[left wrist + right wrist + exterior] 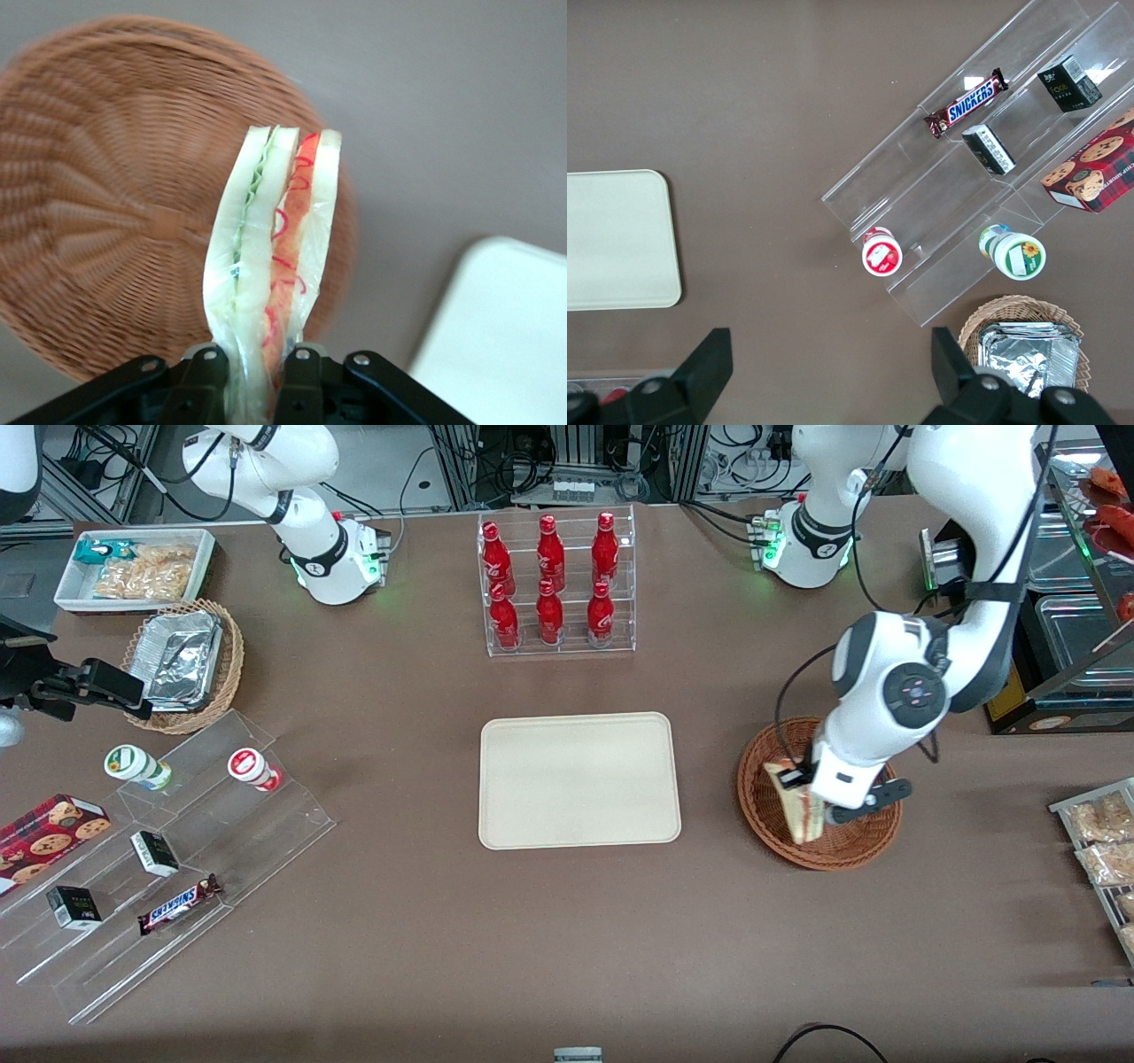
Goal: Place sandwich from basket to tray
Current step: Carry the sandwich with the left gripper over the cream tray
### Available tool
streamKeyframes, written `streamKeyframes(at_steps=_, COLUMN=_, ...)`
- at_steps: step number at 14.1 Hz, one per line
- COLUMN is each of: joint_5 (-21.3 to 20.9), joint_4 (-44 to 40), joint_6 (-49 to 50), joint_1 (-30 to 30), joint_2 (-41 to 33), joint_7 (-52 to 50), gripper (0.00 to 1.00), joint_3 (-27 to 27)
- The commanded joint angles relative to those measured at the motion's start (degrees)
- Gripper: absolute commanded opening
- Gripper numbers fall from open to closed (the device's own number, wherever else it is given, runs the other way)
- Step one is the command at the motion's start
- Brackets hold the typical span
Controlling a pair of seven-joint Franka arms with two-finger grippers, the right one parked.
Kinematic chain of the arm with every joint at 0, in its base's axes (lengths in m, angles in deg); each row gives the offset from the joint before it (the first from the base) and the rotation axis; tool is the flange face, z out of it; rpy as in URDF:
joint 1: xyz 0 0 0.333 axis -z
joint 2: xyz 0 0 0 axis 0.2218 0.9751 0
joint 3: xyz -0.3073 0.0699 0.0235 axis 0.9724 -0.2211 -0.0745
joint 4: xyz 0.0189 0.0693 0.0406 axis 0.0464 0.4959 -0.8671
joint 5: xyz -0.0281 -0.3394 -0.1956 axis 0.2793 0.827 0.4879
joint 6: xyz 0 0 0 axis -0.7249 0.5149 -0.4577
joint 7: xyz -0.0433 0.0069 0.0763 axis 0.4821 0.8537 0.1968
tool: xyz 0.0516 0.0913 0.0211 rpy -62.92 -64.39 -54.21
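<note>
My left gripper (797,779) is shut on the sandwich (803,811), a wedge of white bread with red and green filling in clear wrap. In the left wrist view the black fingers (202,376) pinch one end of the sandwich (275,239). It hangs over the reddish-brown wicker basket (842,849), above the part of the basket nearest the tray. The basket (97,212) shows nothing else in it. The cream tray (579,779) lies flat beside the basket at the table's middle, with nothing on it; its corner (505,345) shows in the wrist view and its edge (616,239) in the right wrist view.
A clear rack of red bottles (556,584) stands farther from the camera than the tray. Toward the parked arm's end are a tan basket of foil containers (182,664), a white bin of snacks (133,567) and a clear stepped shelf (177,850). Snack bags (1103,841) lie at the working arm's end.
</note>
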Motion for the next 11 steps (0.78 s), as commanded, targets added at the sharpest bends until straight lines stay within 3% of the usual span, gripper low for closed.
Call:
streamKeyframes(at_steps=1, joint_5=0.28, joint_4=-15.17, joint_6=8.45, joint_1=6.47, joint_2=10.10, joint_7=-2.09, gripper=0.06, joint_3=-0.43)
streamKeyframes(at_steps=7, joint_5=0.36, joint_4=-28.11, joint_6=9.62, joint_1=19.39, joint_2=20.48, joint_7=-11.93, gripper=0.06, joint_3=-0.43)
streamKeyframes(at_steps=11, joint_5=0.36, joint_4=-31.82, joint_6=5.24, joint_1=25.11, joint_2=25.76, joint_7=-16.42, gripper=0.06, joint_3=-0.43)
